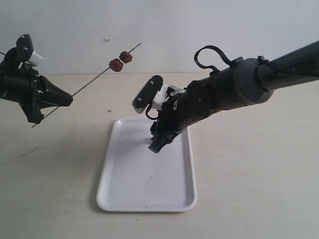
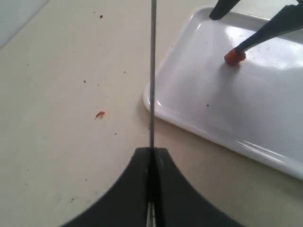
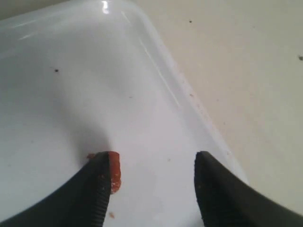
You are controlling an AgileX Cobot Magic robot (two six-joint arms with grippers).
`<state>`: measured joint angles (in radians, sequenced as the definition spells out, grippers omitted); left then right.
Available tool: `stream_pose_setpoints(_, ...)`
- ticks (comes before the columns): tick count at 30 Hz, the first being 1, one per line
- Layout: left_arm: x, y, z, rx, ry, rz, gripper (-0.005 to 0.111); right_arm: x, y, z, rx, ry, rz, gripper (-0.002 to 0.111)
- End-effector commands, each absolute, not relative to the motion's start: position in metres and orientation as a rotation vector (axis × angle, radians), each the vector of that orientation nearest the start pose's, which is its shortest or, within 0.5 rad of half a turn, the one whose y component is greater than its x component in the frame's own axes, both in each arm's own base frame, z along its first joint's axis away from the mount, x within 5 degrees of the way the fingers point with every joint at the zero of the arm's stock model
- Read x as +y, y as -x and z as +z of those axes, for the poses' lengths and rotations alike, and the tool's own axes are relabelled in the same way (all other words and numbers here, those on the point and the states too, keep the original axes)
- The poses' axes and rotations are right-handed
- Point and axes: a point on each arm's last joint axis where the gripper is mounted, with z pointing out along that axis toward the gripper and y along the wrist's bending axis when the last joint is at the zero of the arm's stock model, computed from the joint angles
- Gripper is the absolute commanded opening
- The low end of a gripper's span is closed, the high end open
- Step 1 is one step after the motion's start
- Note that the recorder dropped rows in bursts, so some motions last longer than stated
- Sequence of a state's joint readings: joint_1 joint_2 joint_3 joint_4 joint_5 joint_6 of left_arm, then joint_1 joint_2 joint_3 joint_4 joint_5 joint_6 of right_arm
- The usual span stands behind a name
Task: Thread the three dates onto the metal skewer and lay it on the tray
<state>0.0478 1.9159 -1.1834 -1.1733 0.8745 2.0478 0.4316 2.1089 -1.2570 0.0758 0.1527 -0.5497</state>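
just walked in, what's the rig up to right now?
The left gripper is clamped on the skewer, holding it up at a slant with two dates threaded near its far tip. The right gripper is down on the tray with its jaws open, and the third date lies against one finger, not yet gripped. So two are on and one is left to pick up.

Beige table point(image 1: 249, 189) bears the tray point(image 1: 144, 184) and a reddish crumb point(image 2: 100, 114).
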Motion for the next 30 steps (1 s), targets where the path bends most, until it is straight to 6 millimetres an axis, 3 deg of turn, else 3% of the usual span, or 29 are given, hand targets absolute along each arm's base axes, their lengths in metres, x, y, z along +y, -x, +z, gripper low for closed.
stream_pose_setpoints(1, -0.046, -0.379, 0.188, 1.882, -1.284, -0.512, 0.0, 0.167, -0.398, 0.119, 2.248, 1.023, -0.015, 0.053)
stream_pose_setpoints(11, -0.046, -0.379, 0.188, 1.882, -1.284, -0.512, 0.0, 0.166, -0.396, 0.125, 2.251, 1.037, -0.016, 0.053)
stream_pose_setpoints(17, -0.046, -0.379, 0.188, 1.882, -1.284, -0.512, 0.0, 0.16, -0.387, 0.14, 2.22, 1.286, -0.107, 0.053)
stream_pose_setpoints(23, -0.046, -0.379, 0.188, 1.882, -1.284, -0.512, 0.0, 0.155, -0.38, 0.138, 2.148, 1.606, -0.204, 0.053)
stream_pose_setpoints(30, -0.045, -0.38, 0.188, 1.887, -1.28, -0.499, 0.0, 0.157, -0.383, 0.14, 2.028, 1.718, -0.249, 0.053)
